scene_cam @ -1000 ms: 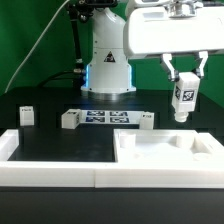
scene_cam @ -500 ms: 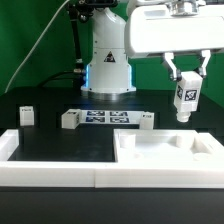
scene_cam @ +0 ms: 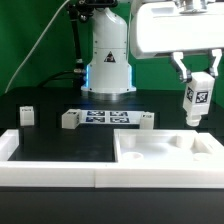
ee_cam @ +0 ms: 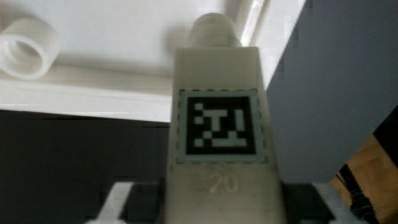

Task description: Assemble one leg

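My gripper [scene_cam: 197,85] is shut on the leg [scene_cam: 196,101], a small white post with a black-and-white tag, and holds it upright in the air above the far right part of the large white panel [scene_cam: 165,158]. In the wrist view the leg [ee_cam: 222,120] fills the middle, tag facing the camera, with a finger [ee_cam: 128,200] on each side of its base. The panel's pale surface [ee_cam: 107,90] lies beyond the leg's tip, with a round white part [ee_cam: 27,50] near it.
Three more white legs lie on the black table: one at the exterior view's left [scene_cam: 27,115], one [scene_cam: 69,119] and one [scene_cam: 147,120] at the ends of the marker board [scene_cam: 108,119]. A white rim [scene_cam: 45,172] lines the table's front. The robot base [scene_cam: 108,60] stands behind.
My gripper has moved toward the exterior view's right with the leg still in it.
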